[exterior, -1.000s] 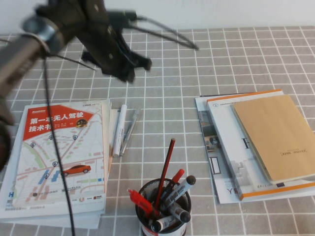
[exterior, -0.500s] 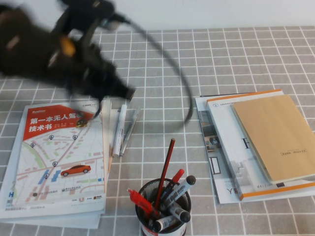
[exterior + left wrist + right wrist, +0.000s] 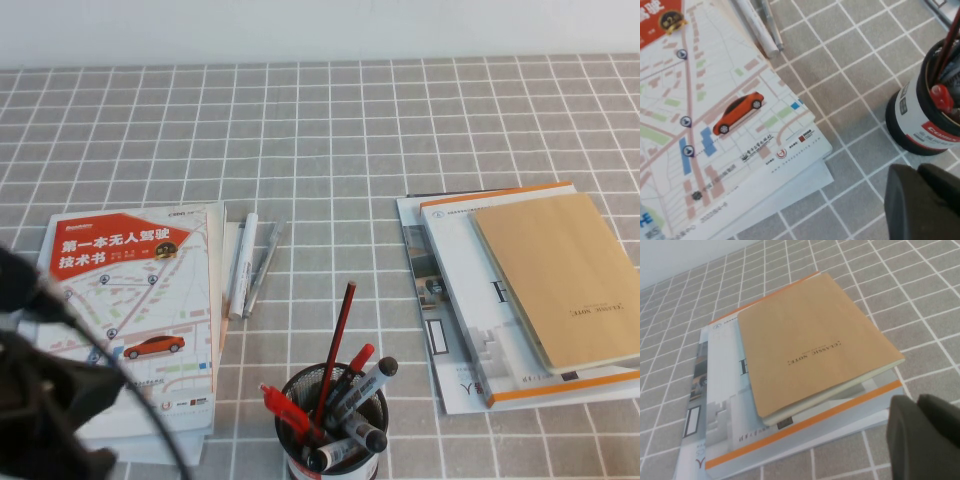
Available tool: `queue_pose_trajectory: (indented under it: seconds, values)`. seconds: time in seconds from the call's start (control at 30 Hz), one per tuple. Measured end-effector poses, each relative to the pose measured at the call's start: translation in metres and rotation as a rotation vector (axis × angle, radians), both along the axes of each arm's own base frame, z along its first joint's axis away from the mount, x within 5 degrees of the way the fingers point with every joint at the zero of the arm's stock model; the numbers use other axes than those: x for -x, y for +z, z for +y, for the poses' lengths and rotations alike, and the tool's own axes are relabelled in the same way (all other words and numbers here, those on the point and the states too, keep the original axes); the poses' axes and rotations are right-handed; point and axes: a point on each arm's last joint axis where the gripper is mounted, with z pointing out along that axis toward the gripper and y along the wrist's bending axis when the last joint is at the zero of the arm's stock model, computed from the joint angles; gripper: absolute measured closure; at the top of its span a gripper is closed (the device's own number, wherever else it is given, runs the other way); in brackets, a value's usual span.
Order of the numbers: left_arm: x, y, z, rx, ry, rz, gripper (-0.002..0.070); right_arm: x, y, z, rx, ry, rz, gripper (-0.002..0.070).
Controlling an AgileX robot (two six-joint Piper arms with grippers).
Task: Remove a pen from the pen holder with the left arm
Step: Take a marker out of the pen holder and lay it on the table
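Left gripper [image 3: 918, 175] closed, empty, low at near left; right gripper [image 3: 917, 410] closed, hovering right.

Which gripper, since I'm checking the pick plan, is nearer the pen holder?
Left. The left gripper hovers over the books left of the pen holder; the right gripper hangs off by the brown notebook.

Black mesh cylindrical pen holder [image 3: 292, 440] upright near front table edge, white-and-red label round base. Packed with pens, all seated inside. Thin red pen [image 3: 338, 335] tallest, top tilted right. Red-capped pen [image 3: 282, 404] splayed left over rim. Grey black-capped markers [image 3: 368, 384] fanned right.
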Motion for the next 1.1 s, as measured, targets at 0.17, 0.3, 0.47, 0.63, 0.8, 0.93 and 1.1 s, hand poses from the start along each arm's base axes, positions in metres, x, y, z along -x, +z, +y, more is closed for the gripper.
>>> queue_pose_trajectory:
  seconds: [0.17,0.3,0.47,0.63,0.8,0.93,1.1]
  values:
    - [0.014,0.006,0.012,-0.005,0.007,-0.057,0.0674,0.0,0.0,0.0,0.0,0.0,0.0,0.0689]
    - [0.013,0.0,0.013,0.021,0.014,-0.135,0.0674,0.0,0.0,0.0,0.0,0.0,0.0,0.0689]
    - [0.004,-0.036,0.014,0.169,0.057,-0.419,0.0675,0.0,0.0,0.0,0.0,0.0,0.0,0.0689]
    - [0.014,-0.084,0.03,0.345,0.173,-0.687,0.0675,0.0,0.0,0.0,0.0,0.0,0.0,0.0689]
    - [0.033,-0.114,0.049,0.377,0.278,-0.761,0.0675,0.0,0.0,0.0,0.0,0.0,0.0,0.0689]
    - [0.042,-0.121,0.06,0.338,0.378,-0.766,0.0675,0.0,0.0,0.0,0.0,0.0,0.0,0.0688]
    - [0.05,-0.131,0.068,0.285,0.487,-0.712,0.0675,0.0,0.0,0.0,0.0,0.0,0.0,0.0689]
